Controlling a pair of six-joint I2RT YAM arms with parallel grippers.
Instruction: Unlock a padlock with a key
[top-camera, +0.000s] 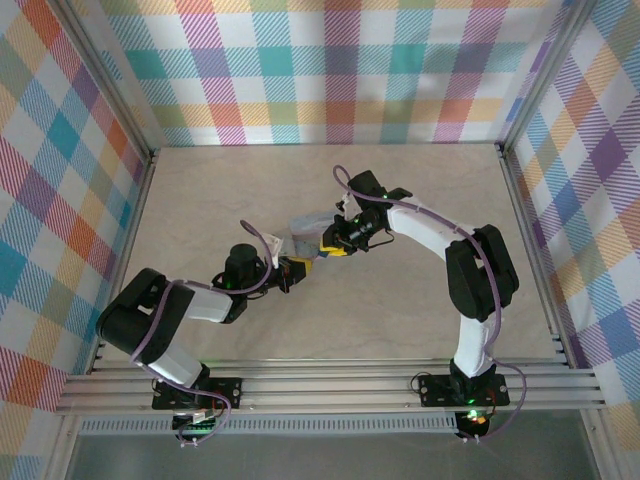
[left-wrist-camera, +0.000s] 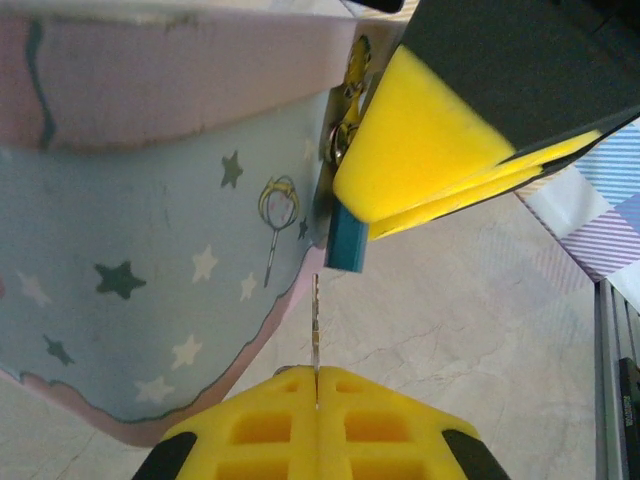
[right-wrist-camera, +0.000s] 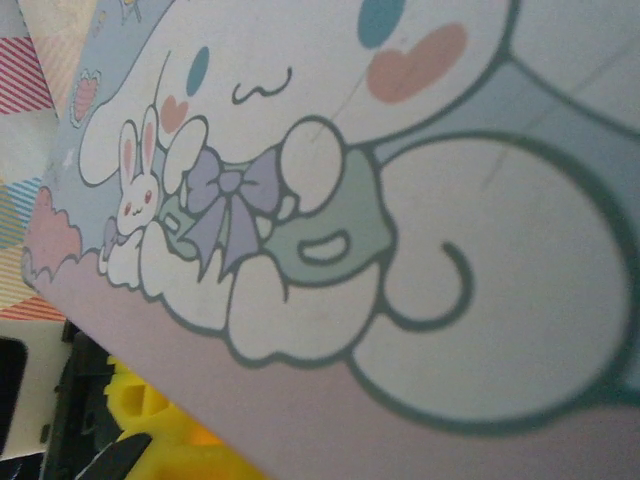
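Close-up from left wrist is showing key (left-wrist-camera: 316, 330) pinched in left claw (left-wrist-camera: 316, 376), padlock (left-wrist-camera: 346, 242) clamped in right claw (left-wrist-camera: 375, 205)

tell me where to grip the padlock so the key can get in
Grip the padlock by the upper part of its teal body, pads on opposite faces, coming from the side away from the tin box beside it. That leaves its lower end bare, where the key in the left gripper points. The right gripper appears to clamp it this way.
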